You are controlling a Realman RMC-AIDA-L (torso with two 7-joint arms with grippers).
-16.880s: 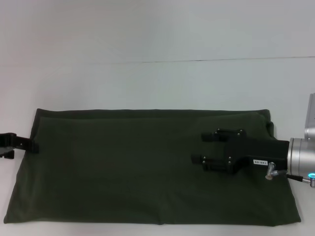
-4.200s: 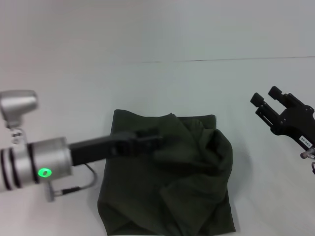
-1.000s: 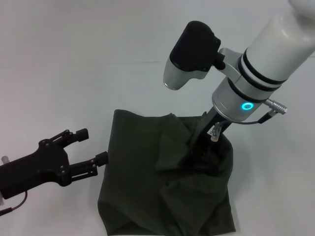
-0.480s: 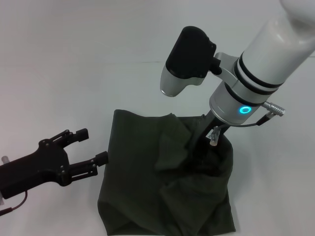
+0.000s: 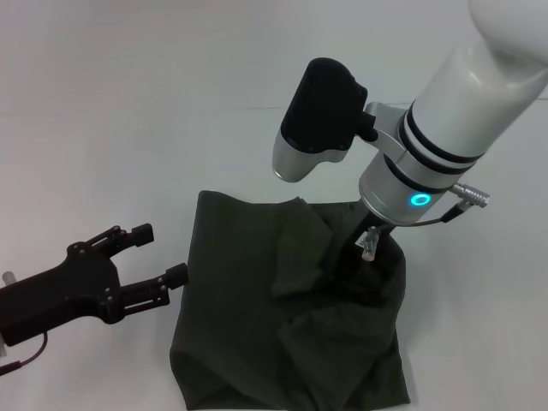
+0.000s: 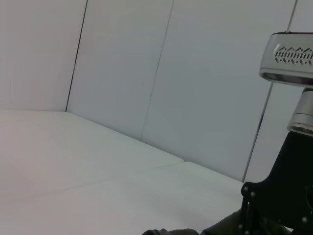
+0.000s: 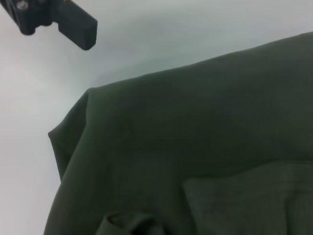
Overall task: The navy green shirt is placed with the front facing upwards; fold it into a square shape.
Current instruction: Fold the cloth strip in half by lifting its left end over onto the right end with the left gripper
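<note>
White table (image 5: 103,128), rumpled shirt (image 5: 240,325); left gripper (image 5: 158,254) spread beside its edge, right gripper's grip hidden.

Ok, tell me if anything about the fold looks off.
Yes. The shirt is not a neat square: its right half is rumpled and bunched into a hump where the right end effector digs into the cloth. The left end effector hangs open beside the shirt's left edge.

The right arm (image 5: 428,145) blocks the shirt's (image 5: 257,342) far right; its left side lies unobstructed beside the spread-fingered left gripper (image 5: 158,255).
</note>
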